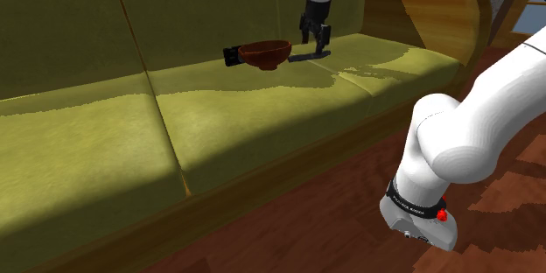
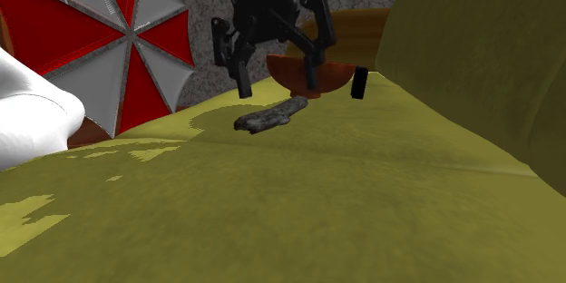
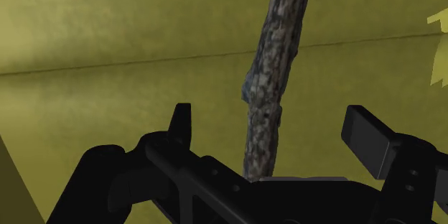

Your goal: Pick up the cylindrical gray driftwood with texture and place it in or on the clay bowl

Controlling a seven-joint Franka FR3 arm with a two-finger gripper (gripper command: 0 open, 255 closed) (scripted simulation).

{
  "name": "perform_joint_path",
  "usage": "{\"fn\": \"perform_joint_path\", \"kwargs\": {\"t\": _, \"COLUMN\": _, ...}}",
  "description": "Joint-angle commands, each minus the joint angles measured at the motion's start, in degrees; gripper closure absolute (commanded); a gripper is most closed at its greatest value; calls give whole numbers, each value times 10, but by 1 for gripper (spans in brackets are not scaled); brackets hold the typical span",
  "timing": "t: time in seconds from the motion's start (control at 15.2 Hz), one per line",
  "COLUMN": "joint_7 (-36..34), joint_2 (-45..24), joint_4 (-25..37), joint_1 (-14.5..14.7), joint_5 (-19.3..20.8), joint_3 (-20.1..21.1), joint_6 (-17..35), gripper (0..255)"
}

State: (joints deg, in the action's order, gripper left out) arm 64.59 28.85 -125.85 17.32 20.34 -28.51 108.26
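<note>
The driftwood (image 2: 270,115) is a rough, mottled grey stick lying flat on the olive sofa seat (image 2: 299,200). My gripper (image 2: 278,91) hangs open just above it, one finger on each side, neither touching it. In the wrist view the driftwood (image 3: 273,79) runs lengthwise between the black fingers (image 3: 183,122) and away from the gripper (image 3: 276,135). The reddish-brown clay bowl (image 1: 265,52) stands upright on the seat right beside the driftwood (image 1: 306,55), at the shoulder view's left of my gripper (image 1: 316,48). The bowl (image 2: 299,74) is partly hidden behind the fingers.
A small black object (image 1: 231,55) lies just past the bowl. The sofa backrest (image 1: 175,9) rises behind and a wooden armrest (image 1: 420,9) closes the seat's end. A red and white umbrella (image 2: 100,27) stands beyond the sofa. Wooden floor (image 1: 332,219) lies in front.
</note>
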Motion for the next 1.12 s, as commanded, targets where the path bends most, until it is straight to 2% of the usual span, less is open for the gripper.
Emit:
{"fn": "perform_joint_path", "kwargs": {"t": 0.0, "joint_7": 2, "joint_2": -4, "joint_4": -13, "joint_1": 0, "joint_5": 2, "joint_3": -6, "joint_6": 18, "gripper": 0}}
{"fn": "perform_joint_path", "kwargs": {"t": 0.59, "joint_7": 1, "joint_2": -7, "joint_4": -22, "joint_1": -1, "joint_5": 3, "joint_3": -10, "joint_6": 30, "gripper": 0}}
{"fn": "perform_joint_path", "kwargs": {"t": 0.66, "joint_7": 1, "joint_2": -7, "joint_4": -22, "joint_1": -1, "joint_5": 3, "joint_3": -10, "joint_6": 30, "gripper": 255}}
{"fn": "perform_joint_path", "kwargs": {"t": 1.06, "joint_7": 1, "joint_2": -7, "joint_4": -22, "joint_1": -1, "joint_5": 3, "joint_3": -10, "joint_6": 30, "gripper": 255}}
